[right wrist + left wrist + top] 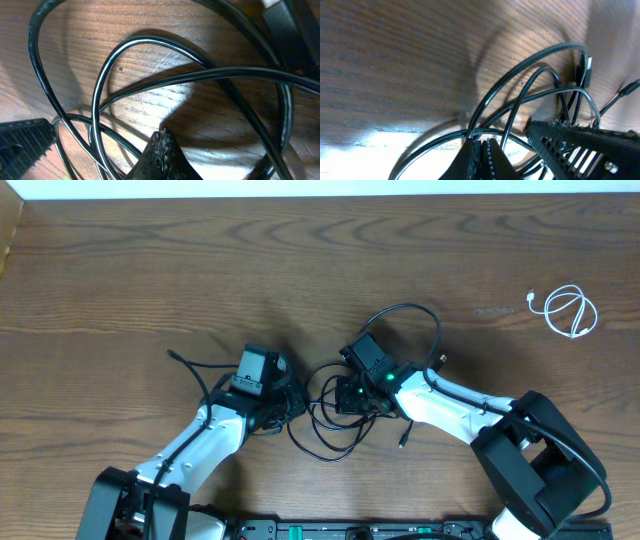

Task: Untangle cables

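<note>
Two black cables (330,415) lie tangled in loops at the table's middle, between my two grippers. My right arm's own cable reaches up to the back (425,320). In the left wrist view the black loops (520,90) cross just beyond the fingertips. My left gripper (292,405) (482,147) is shut, with a black strand meeting its tips. My right gripper (345,395) (162,140) is shut, pressed low among the black loops (150,45), with nothing showing between its fingers. The white cable (568,310) lies coiled alone at the far right.
The right gripper's ridged finger (575,147) shows close beside the left fingertips. The left gripper's finger (22,142) shows at the lower left of the right wrist view. A black plug end (403,440) lies near the right arm. The table's back edge (320,198) runs along the top.
</note>
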`<state>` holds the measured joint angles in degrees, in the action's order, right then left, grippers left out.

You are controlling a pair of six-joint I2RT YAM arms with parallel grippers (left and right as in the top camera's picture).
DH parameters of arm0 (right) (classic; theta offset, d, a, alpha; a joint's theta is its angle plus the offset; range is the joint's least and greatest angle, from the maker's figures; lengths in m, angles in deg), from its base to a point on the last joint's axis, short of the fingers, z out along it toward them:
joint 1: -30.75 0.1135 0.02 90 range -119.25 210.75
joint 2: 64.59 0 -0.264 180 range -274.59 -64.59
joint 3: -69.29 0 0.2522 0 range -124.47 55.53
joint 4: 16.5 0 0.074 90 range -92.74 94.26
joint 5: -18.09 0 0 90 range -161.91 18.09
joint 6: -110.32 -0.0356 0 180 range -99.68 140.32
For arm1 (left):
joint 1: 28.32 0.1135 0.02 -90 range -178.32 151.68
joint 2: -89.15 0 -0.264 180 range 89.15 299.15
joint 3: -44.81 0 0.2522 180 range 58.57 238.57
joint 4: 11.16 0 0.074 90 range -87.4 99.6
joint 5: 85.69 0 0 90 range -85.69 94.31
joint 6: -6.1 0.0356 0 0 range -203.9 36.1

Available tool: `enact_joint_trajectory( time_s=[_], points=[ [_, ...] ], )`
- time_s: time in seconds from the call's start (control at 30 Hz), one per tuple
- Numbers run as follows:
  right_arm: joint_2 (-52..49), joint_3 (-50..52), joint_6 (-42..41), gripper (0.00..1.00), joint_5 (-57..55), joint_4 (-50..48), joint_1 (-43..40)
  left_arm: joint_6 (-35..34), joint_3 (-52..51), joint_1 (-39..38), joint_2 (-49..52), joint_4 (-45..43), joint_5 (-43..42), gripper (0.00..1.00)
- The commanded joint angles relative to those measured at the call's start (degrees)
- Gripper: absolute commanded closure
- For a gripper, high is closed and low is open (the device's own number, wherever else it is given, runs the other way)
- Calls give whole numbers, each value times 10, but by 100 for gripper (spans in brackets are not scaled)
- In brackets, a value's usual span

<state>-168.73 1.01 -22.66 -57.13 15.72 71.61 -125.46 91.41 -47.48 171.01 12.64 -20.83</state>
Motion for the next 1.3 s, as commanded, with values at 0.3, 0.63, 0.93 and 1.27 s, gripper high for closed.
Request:
enact_joint_trajectory(
  time_s=[0.3,0.63,0.93,1.27],
  points=[
    [-15,7,5,99,-11,4,9,5,-7,-13,5,1,52,87],
    [17,-5,139,99,118,5,-17,-24,-7,-13,5,71,162,92],
    [80,-5,228,71,209,17,-56,-37,-6,-13,5,134,202,91],
    [64,-5,226,50,204,20,-56,57,26,48,5,120,3,88]
  ],
)
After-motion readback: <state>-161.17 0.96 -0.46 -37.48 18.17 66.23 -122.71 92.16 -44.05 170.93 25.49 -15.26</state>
